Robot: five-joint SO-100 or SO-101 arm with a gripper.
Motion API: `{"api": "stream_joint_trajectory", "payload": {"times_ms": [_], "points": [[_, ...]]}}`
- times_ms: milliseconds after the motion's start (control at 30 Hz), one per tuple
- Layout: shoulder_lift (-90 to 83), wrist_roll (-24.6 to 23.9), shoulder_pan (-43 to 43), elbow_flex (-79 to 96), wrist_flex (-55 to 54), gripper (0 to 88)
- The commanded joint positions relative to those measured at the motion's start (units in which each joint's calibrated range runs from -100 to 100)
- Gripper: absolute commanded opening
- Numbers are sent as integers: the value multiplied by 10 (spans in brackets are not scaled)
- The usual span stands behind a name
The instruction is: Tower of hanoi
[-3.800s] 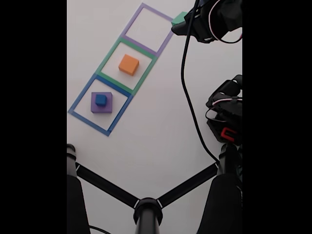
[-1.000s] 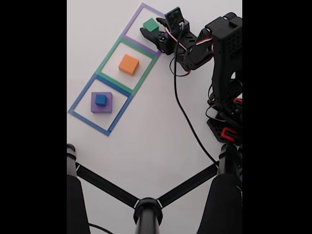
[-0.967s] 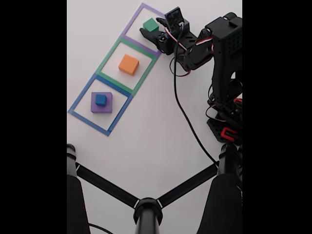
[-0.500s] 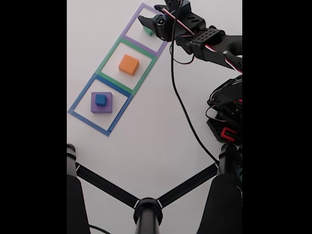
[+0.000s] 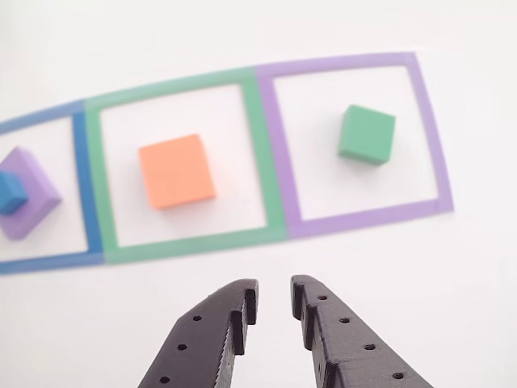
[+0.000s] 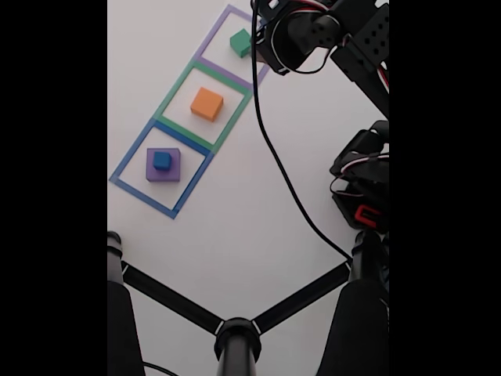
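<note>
Tower of hanoi blocks are sitting spread across three taped squares on the white bench [image 6: 235, 235], and the spread reads as a game partway through. The purple block [image 5: 32, 206], largest and flattest, is lying in the blue tape outline [image 5: 81, 162] as a base, the slot nearest the tripod [image 6: 235, 333] in the fixed view. The orange block [image 5: 176, 170] is resting alone inside the green tape outline [image 5: 254, 153], the middle slot. The green block [image 5: 367, 134] is sitting alone inside the purple tape outline [image 5: 275, 145], the slot toward the bench's far edge in the fixed view. The blue cube [image 5: 11, 192], smallest, is riding on top of the purple block; I judge that each piece has its own slot so a smaller one can go onto a larger one.

The pincer [image 5: 273, 301] is hanging empty above bare bench just outside the outlines, its jaws a narrow gap apart, gripping nothing.

The other view is giving the jaw gap and the green block's tilt within its outline, while cropping the purple block at its left edge. The fixed view is showing the arm [image 6: 344, 39] reaching across the far end of the row, its black cable [image 6: 282, 172] trailing over the bench, and the blue and green slots whole.
</note>
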Motion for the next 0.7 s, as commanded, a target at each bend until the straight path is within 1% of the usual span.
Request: {"api": "stream_joint_trajectory", "payload": {"times_ms": [0,133,200,333,467,600,667], "points": [[-24,0,-63,-119,114,0],[-34,-4,-120,-131,138,0],[-37,-29,-145,-132,136,0],[-39,-40,-184,-132,133,0],[-38,-42,-216,-131,133,0],[-38,-33,-240,-122,133,1],[-41,-29,-249,-107,125,20]]}}
